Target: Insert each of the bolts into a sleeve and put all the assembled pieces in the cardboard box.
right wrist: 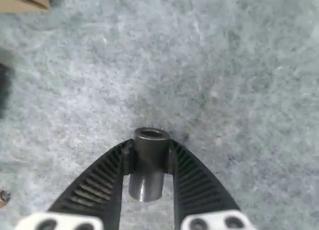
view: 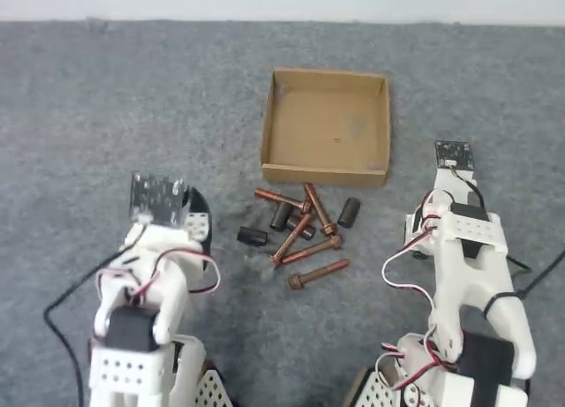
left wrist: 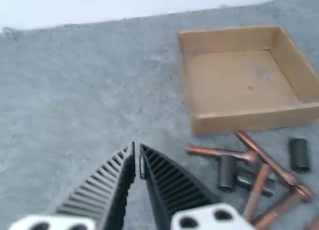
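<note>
We see the right gripper with its fingers closed around a black sleeve. They clamp it on both sides near its open end, which faces the wrist camera, over bare grey tabletop. We cannot tell whether its far end touches the surface. The left gripper carries nothing: its fingers are drawn almost together, with a thin slit left between the tips, and they point toward open tabletop beside the pile of parts. In the high view the left arm and the right arm stand on either side of that pile. The copper bolts lie there in a loose, crossing heap just in front of the cardboard box, several touching each other. The loose sleeves lie among them, with one off to each side of the heap. The box sits open on the tabletop near the bolts, and its brown floor holds no parts.
</note>
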### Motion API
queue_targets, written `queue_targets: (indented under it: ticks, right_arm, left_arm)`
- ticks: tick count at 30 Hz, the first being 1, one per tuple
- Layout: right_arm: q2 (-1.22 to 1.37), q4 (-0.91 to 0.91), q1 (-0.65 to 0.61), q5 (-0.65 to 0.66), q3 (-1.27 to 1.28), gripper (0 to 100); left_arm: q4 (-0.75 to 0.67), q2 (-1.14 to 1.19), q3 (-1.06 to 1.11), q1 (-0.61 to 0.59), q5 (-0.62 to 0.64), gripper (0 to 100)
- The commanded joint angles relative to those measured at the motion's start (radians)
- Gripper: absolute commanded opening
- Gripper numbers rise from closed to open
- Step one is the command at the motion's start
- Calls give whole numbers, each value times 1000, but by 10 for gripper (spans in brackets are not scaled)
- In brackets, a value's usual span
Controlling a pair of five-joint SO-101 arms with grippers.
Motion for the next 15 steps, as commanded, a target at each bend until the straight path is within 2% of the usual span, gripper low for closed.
queue_targets:
  ticks: [1,8,12,15]
  right_arm:
    - [-62,-21,13,15,-8,9]
    - [-62,-35,16,17,-5,9]
    - [-62,-35,16,17,-5,9]
    - [-62,-38,16,17,-5,9]
  left_arm:
    - [6,307,-179,126,-3,13]
    - [38,591,-225,450,-15,26]
    - [28,698,-223,549,-103,154]
    - [25,753,-223,586,-106,222]
